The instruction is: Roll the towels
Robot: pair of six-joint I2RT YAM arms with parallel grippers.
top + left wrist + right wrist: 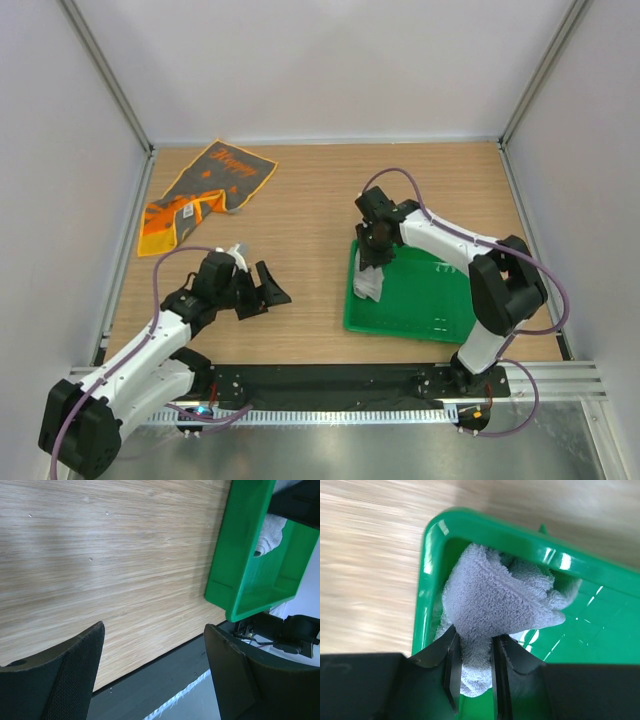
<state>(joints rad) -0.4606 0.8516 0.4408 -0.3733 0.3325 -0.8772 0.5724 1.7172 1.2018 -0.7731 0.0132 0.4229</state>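
We find the grey towel clamped in the right gripper, at the tray's left side; left gripper apart.

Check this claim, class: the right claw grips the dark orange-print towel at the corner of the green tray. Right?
Wrong towel. The right claw grips the light grey towel at the corner of the green tray; the right wrist view shows it. The dark orange-print towel lies apart on the table.
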